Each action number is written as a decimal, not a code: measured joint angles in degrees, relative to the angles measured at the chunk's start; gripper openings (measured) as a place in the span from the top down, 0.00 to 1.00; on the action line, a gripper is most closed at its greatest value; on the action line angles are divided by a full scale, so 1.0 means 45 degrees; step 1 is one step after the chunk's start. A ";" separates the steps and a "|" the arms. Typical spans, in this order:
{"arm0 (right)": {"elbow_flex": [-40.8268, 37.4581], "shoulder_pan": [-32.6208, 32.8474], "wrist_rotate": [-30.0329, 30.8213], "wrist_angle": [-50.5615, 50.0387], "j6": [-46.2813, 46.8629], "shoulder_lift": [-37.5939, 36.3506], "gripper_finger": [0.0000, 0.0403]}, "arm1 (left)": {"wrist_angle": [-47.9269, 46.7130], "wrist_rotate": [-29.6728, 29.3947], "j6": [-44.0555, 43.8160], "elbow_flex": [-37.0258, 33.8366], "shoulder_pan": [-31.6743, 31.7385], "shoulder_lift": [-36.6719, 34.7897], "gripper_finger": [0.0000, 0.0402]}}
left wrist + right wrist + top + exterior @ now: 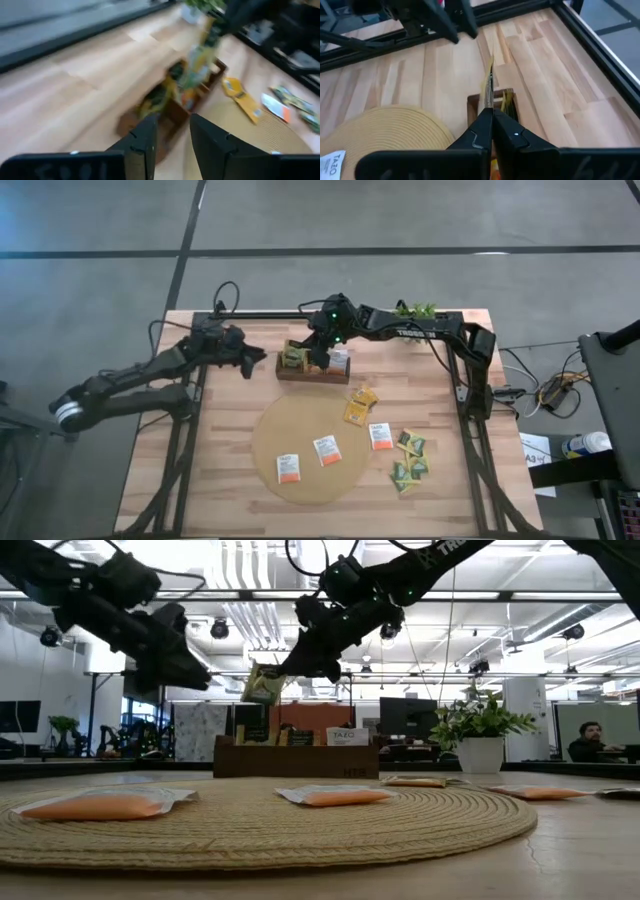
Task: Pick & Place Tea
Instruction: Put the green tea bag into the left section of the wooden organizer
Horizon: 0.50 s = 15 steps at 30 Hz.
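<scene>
The table (240,390) has a pale wooden top of joined planks and stands on a grey floor crossed by dark lines. A round tan mat (310,448) lies on the near middle of it. At the back stand a dark brown tray (313,370) and a small green plant (417,309) in a white pot. From table height, the room behind shows ceiling lights, screens, and a person (590,740) seated far off.

The right gripper (318,358) hangs over the tray, clenched on 1 yellowish sachet (490,85). The sachet stands on edge, its flat faces upright and its long axis running straight out from the fingertips; from table height it hangs slightly tilted above the tray's left end. A few more sachets stand upright in the tray's compartments.

The left gripper (255,362) is in the air just beside the tray's left end, its fingers (145,145) apart and holding nothing.

The other sachets lie flat. 2 white-and-orange sachets (327,450) rest on the mat and a 3rd (380,436) on its right edge. 2 yellow sachets (359,405) lie between the mat and the tray. A cluster of green sachets (410,460) lies on bare wood right of the mat.
</scene>
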 joint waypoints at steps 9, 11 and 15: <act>-0.0005 0.1188 0.1101 -0.1087 0.0390 -0.0169 0.98 | -0.0448 -0.0697 -0.0045 0.0000 0.0001 -0.0636 0.73; 0.0021 0.1506 0.1264 -0.1129 0.0280 -0.0225 0.98 | -0.0674 -0.0697 -0.0053 0.0000 0.0001 -0.0567 0.73; 0.0029 0.1597 0.1423 -0.0547 0.0254 0.0117 0.98 | -0.0867 -0.0692 -0.0006 -0.0005 0.0001 -0.0374 0.73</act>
